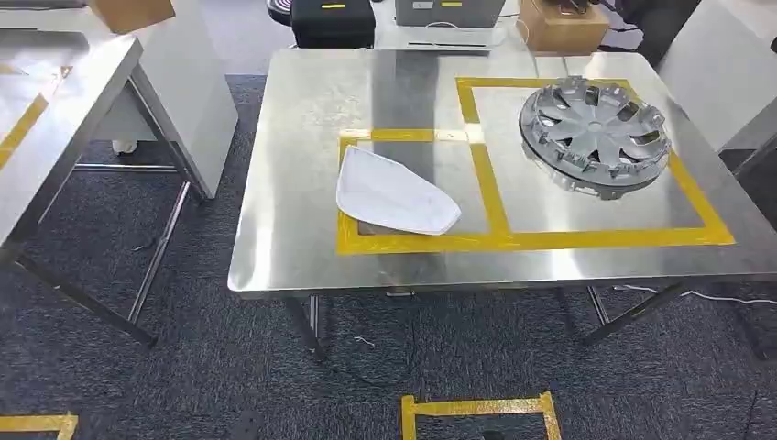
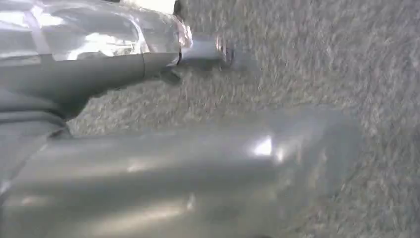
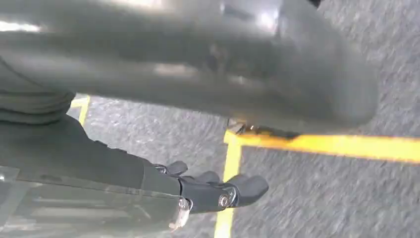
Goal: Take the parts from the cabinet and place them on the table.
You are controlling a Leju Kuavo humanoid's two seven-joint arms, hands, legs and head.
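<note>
A grey wheel cover (image 1: 594, 131) lies flat on the steel surface (image 1: 302, 247) inside the larger yellow-taped rectangle (image 1: 605, 240), toward its far corner. A white shell-like part (image 1: 392, 195) rests in the smaller taped square beside it, its near edge over the tape. No writing or label can be read on either. The right hand (image 3: 218, 191) hangs above grey carpet (image 3: 322, 193) crossed by yellow tape, dark fingers (image 3: 247, 187) curled, holding nothing. The left hand (image 2: 148, 168) is blurred; its fingers' state cannot be told.

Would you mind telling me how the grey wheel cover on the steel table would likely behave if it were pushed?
The wheel cover looks like thin moulded plastic, so probably light. It lies flat, unlikely to roll. On the polished table it may slide readily.
</note>
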